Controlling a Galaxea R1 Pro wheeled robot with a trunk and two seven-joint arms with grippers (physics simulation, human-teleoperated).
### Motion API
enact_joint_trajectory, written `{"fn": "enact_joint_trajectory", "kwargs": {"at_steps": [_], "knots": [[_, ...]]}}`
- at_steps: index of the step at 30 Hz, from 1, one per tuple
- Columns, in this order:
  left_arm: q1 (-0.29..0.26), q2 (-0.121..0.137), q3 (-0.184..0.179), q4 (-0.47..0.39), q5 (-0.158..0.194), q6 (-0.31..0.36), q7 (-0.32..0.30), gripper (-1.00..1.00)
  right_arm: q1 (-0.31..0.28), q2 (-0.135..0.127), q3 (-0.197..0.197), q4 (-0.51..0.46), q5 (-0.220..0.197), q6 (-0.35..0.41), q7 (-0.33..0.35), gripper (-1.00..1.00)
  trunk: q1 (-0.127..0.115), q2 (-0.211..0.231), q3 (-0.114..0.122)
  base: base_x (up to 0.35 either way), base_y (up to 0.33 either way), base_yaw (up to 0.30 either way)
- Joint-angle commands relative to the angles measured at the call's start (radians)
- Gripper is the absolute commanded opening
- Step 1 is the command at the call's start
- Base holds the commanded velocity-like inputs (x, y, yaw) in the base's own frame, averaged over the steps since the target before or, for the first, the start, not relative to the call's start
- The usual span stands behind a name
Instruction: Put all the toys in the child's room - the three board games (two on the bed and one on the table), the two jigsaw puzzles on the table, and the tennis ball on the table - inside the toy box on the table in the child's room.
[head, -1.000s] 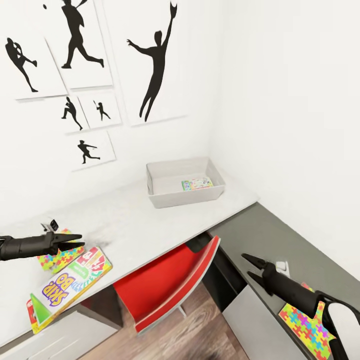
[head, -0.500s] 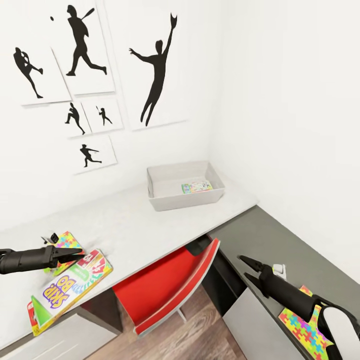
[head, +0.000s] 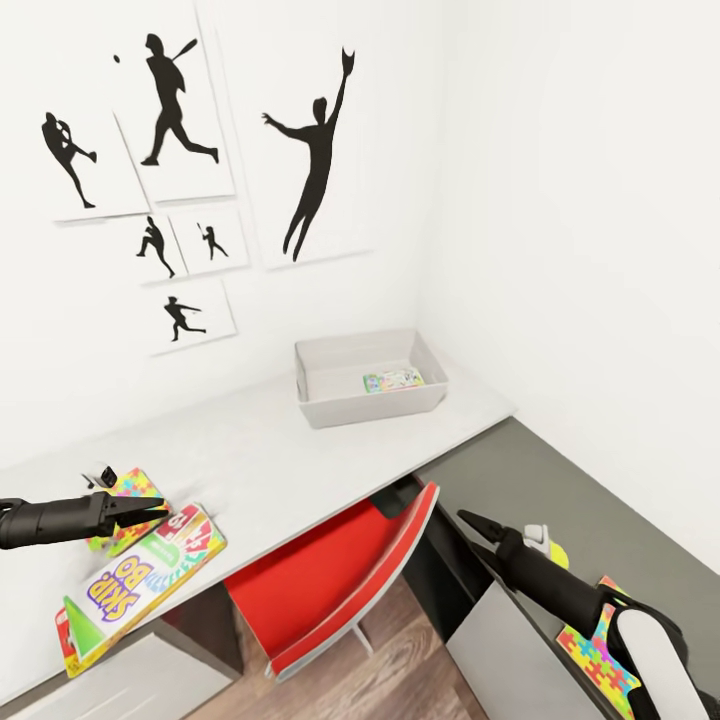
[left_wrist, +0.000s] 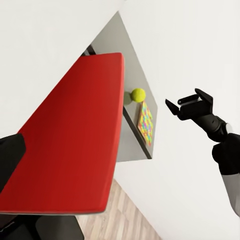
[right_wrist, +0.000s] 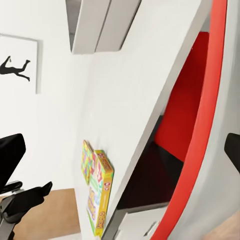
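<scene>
Left fingers (head: 150, 511): spread, empty, tips over a jigsaw puzzle (head: 128, 493), SKIP BO box (head: 140, 573) just below.
Right fingers (head: 476, 531): spread, empty, tennis ball (head: 556, 555) beside them.
Toy box (head: 368, 379): far ahead on the tabletop (head: 260, 455).

I saw a smooth, matt pale table (head: 280, 450), a matt grey plastic-looking toy box (head: 372, 405), a glossy printed cardboard SKIP BO box (head: 135, 585), a glossy red chair back (head: 340, 570), wood-plank floor (head: 390, 670), and a fuzzy-looking yellow tennis ball (left_wrist: 138, 94).
</scene>
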Motion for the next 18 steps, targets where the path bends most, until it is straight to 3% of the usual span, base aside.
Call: {"fn": "enact_joint_trajectory", "kwargs": {"at_steps": [1,8,18], "knots": [[-0.001,0.001,-0.005,0.000,0.004,0.011,-0.004,1.00,-0.001,0.001,0.001,0.000,0.009,0.002,0.008,1.00,0.001,-0.002,0.000,0.000,0.000,0.000],[-0.001,0.001,-0.005,0.000,0.004,0.011,-0.004,1.00,-0.001,-0.003,0.003,0.001,0.011,-0.002,0.007,1.00,0.001,-0.002,0.011,-0.018,0.000,0.000],[0.000,0.000,-0.006,0.000,0.005,0.011,-0.004,1.00,-0.001,0.000,0.001,0.001,0.011,-0.003,0.008,1.00,0.001,-0.002,0.028,-0.132,0.000,0.000]]}}
